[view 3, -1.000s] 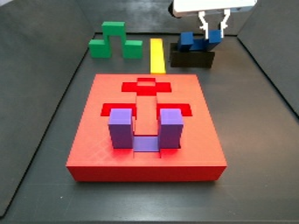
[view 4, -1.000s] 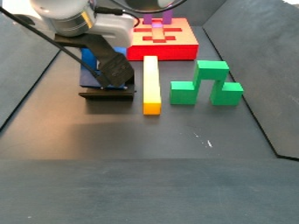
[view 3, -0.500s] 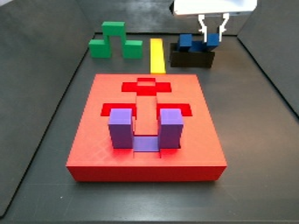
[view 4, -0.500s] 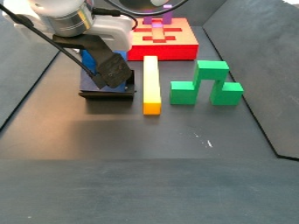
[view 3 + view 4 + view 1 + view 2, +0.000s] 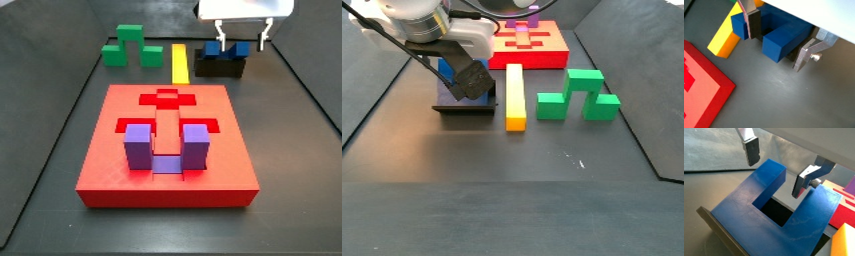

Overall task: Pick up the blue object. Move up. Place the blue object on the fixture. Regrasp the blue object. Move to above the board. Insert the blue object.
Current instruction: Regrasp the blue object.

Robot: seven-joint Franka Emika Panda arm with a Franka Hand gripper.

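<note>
Dark floor; gripper [image 5: 777, 170] spread wide, straddling one arm of blue object [image 5: 777, 223] on fixture [image 5: 222, 66]

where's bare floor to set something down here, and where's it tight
Free: the dark floor in front of the yellow bar and green block, and the strip beside the board.
Crowded: the fixture, where the open tool straddles one arm of the blue object, with the yellow bar alongside.

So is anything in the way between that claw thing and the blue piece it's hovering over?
Nothing visible. The end effector hangs open right over the blue object, which sits on the fixture. In both wrist views its fingers stand on either side of one arm of the blue object, with only open space between them and it.
</note>
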